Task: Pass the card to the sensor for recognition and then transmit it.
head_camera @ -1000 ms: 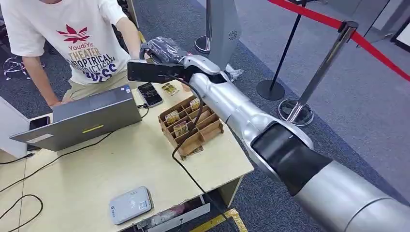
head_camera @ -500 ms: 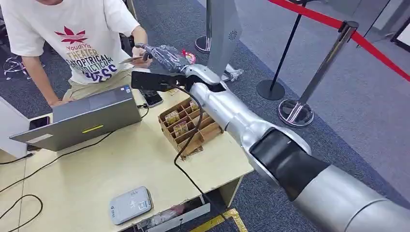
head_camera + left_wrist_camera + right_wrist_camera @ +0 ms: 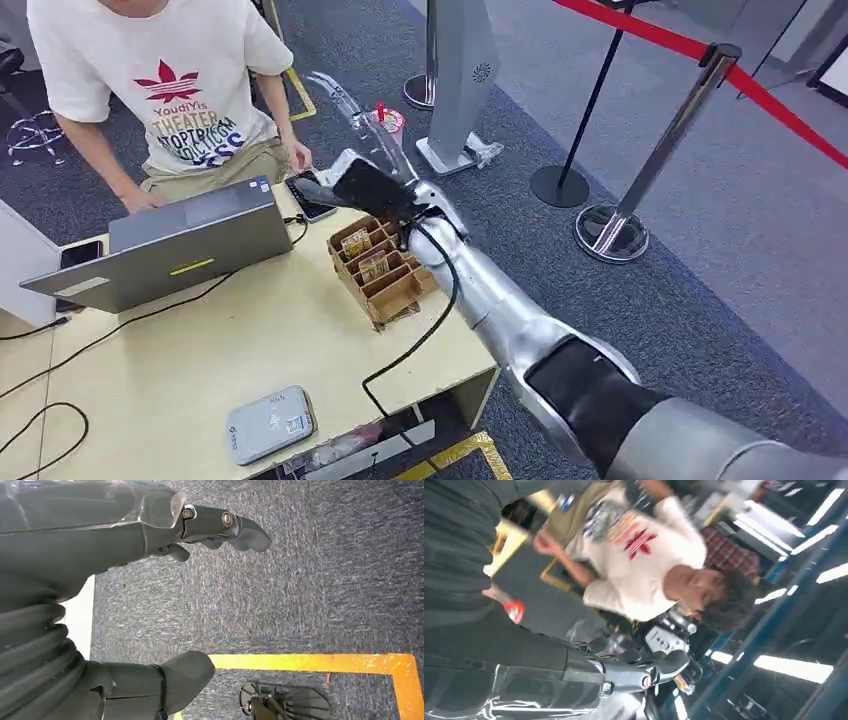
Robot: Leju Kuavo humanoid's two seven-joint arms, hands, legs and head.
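- Head view: right hand (image 3: 350, 110) was raised above the far edge of the bench (image 3: 250, 340), its silver arm reaching up from the lower right. Fingers (image 3: 325, 85) looked extended and apart, pointing away from the robot; no card could be made out in them, though the hand was small and glossy here.
- Head view: a person (image 3: 170, 90) in a white printed T-shirt stood at the far side of the bench, one hand (image 3: 300, 158) just beside a phone (image 3: 308, 195) lying near the bench's far edge.
- Head view: an open grey laptop (image 3: 180, 245) sat on the left part of the bench. A brown cardboard divider box (image 3: 385, 270) with small packets in its compartments stood near the right edge, below the right hand.
- Head view: the grey sensor (image 3: 268, 422), a flat pad, lay at the near edge of the bench, well apart from the right hand.
- Head view: the card's whereabouts could not be told.
- Left wrist view: left hand (image 3: 125, 595) hung over grey carpet (image 3: 300, 580) with a yellow floor line (image 3: 320, 661). Thumb (image 3: 175, 677) and fingers (image 3: 225, 525) stood apart with nothing between them.
- Right wrist view: picture blurred. Right hand's fingers (image 3: 659, 667) were stretched out, nothing visibly held. The person in the white T-shirt appeared beyond them, under ceiling lights.
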